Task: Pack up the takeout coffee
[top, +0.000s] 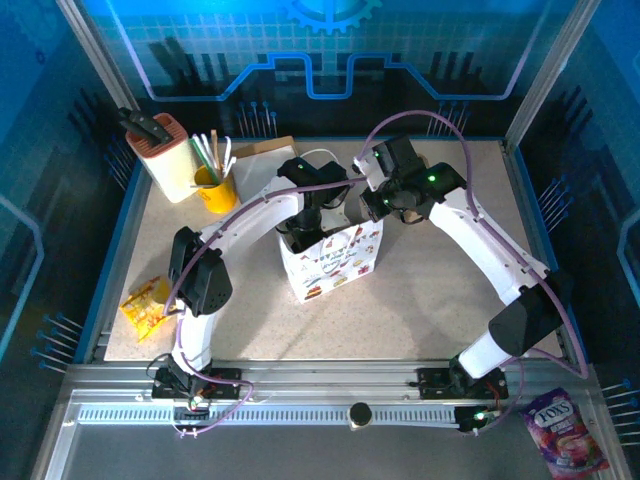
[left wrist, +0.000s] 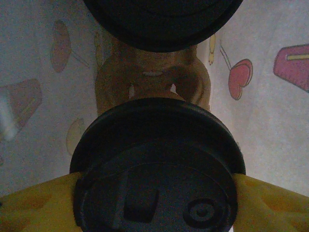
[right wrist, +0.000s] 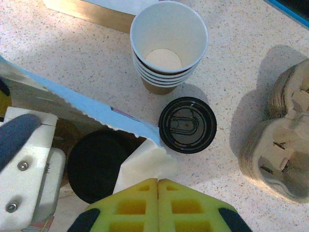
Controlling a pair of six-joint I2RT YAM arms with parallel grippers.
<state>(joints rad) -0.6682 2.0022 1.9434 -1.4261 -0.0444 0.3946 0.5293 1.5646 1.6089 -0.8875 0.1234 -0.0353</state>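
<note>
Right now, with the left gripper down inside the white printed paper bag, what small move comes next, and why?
Probably ease the left gripper straight down: its yellow fingers clasp a black-lidded cup over the brown moulded-pulp carrier, next to a second lidded cup, while the right gripper pinches the white paper bag's rim open.

My feed: smooth round black plastic lid [left wrist: 154, 164], matt white printed paper bag [top: 335, 262], rough beige moulded-pulp carrier stack [right wrist: 277, 145].

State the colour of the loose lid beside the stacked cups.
The lid is black; the right wrist view shows it best.
</note>
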